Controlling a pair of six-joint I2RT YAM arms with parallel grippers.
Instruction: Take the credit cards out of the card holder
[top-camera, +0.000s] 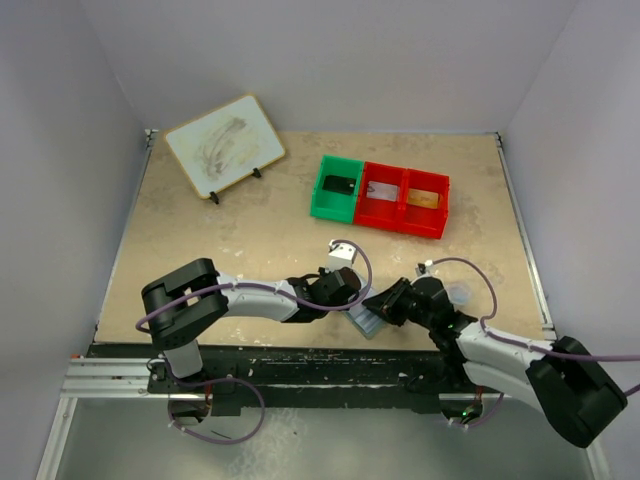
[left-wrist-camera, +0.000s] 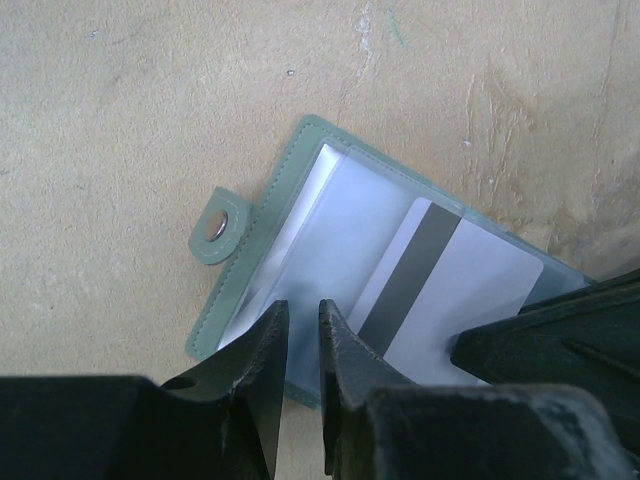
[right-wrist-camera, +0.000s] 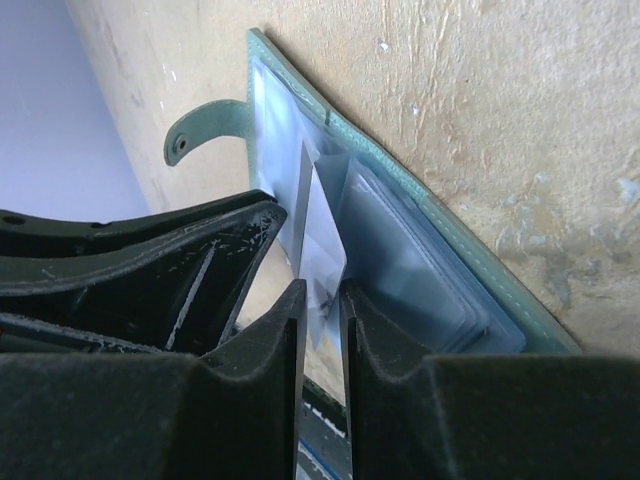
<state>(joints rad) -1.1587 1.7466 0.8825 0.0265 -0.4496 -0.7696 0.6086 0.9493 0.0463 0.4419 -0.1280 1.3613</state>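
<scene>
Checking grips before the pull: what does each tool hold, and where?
Right tool pinches a thin pale sheet by its raised edge, over the open card holder. Left tool, at the holder's near edge: cannot tell.

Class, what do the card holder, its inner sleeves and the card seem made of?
The card holder looks like matte green faux leather, stitched along the edge; its sleeves, probably clear glossy plastic by their glare; the card, flat white plastic with a dark stripe.
</scene>
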